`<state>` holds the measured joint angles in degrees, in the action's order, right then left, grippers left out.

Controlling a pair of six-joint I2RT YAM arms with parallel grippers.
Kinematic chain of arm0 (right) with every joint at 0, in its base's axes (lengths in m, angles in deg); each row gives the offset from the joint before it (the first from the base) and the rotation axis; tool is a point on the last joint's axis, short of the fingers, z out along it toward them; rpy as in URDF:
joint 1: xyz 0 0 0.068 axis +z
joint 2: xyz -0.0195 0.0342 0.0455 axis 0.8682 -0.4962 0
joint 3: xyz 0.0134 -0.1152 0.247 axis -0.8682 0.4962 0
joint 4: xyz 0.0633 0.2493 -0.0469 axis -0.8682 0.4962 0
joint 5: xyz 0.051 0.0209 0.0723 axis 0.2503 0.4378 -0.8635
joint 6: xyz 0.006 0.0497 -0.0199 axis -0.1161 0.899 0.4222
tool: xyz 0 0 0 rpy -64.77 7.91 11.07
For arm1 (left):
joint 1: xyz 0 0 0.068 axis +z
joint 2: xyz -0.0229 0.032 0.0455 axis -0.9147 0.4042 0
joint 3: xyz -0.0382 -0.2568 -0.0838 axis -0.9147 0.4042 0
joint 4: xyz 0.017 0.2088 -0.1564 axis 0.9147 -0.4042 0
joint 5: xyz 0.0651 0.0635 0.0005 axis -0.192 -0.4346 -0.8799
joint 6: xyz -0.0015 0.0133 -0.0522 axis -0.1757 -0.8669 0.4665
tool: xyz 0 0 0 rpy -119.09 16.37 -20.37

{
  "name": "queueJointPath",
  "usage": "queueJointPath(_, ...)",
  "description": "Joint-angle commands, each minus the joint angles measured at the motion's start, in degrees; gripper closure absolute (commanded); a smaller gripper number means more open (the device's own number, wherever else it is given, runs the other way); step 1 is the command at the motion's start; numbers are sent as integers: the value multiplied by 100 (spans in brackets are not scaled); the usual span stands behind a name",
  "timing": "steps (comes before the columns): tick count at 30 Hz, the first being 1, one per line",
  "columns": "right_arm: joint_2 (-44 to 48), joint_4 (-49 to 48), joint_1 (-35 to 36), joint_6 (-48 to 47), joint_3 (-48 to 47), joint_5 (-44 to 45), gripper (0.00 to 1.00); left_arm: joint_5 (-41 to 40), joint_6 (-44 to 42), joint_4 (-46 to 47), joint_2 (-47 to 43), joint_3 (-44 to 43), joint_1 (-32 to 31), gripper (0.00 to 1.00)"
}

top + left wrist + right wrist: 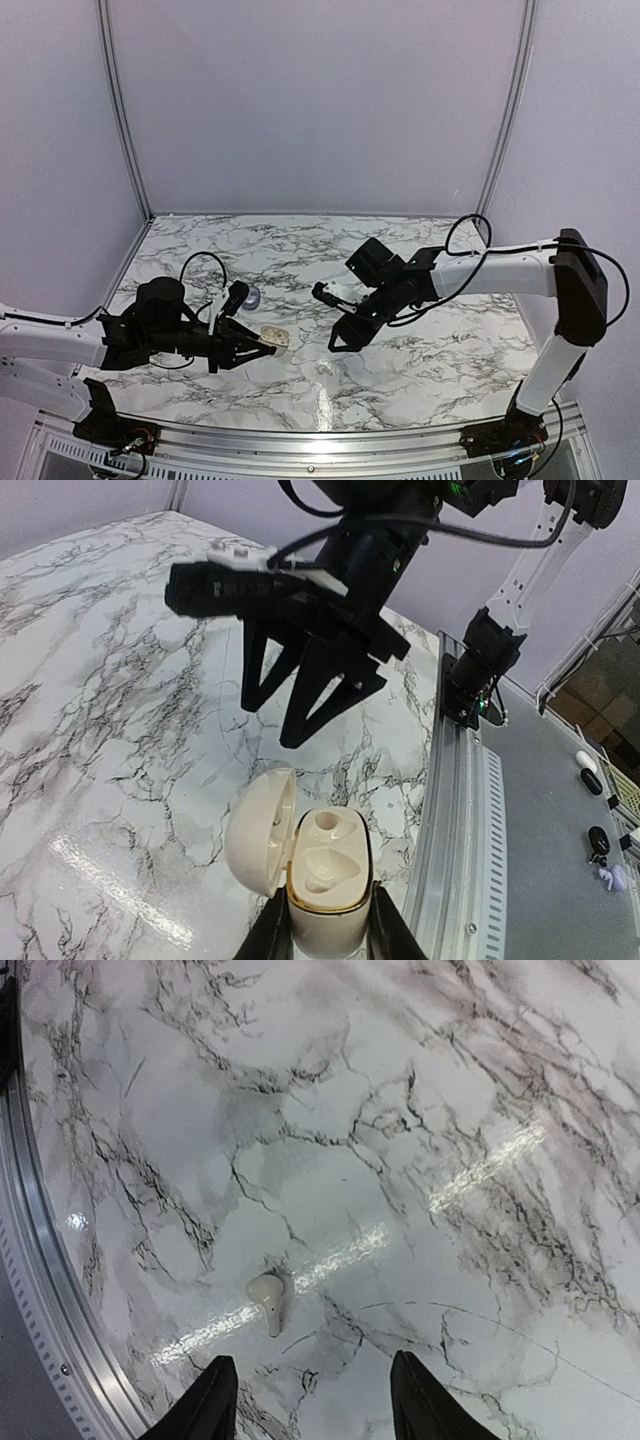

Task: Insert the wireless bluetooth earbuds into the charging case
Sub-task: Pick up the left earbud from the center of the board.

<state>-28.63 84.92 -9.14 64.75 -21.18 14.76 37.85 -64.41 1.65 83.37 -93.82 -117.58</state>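
**Top external view.** The white, black-veined marble-pattern tabletop [300, 245] carries the loose items. The left pincer [268, 345], in the lower left of the frame, is closed on the small cream-white rounded charging case [277, 337], whose lid is swung open. The right pincer [342, 342], just right of centre, points down toward the tabletop with its fingers parted and empty. It is near the case but apart from it. One tiny pale greyish earbud [325, 368] lies on the tabletop below the right pincer, toward the lower edge. A second small purplish shiny piece [252, 296] lies to the upper left of the case, beside the left arm. It is too small to make out in detail.

**Left wrist view.** The case [325, 880] stands upright at bottom centre, gripped on both flanks by the left pincer [330, 935]. Its lid hangs open to the left and the moulded wells face up. The right pincer [270, 727] hangs in the upper centre, spread wide and clear of the case.

**Right wrist view.** The right pincer's black fingers [205, 1405] sit at the bottom edge, wide apart with nothing between them. The earbud [268, 1298] lies on its side at lower left of centre, just above the fingers and touching neither. A grey aluminium rail [30, 1260] runs down the left edge.
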Motion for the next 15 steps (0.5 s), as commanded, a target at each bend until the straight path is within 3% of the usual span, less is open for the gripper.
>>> queueJointPath(1,-465,465,277,-276,-581,131,48,-337,211,188,-502,271,209,100)
queueJointPath(15,-1560,1441,859,-693,-1812,980,51,-814,631,-162,-1143,537,840,100)
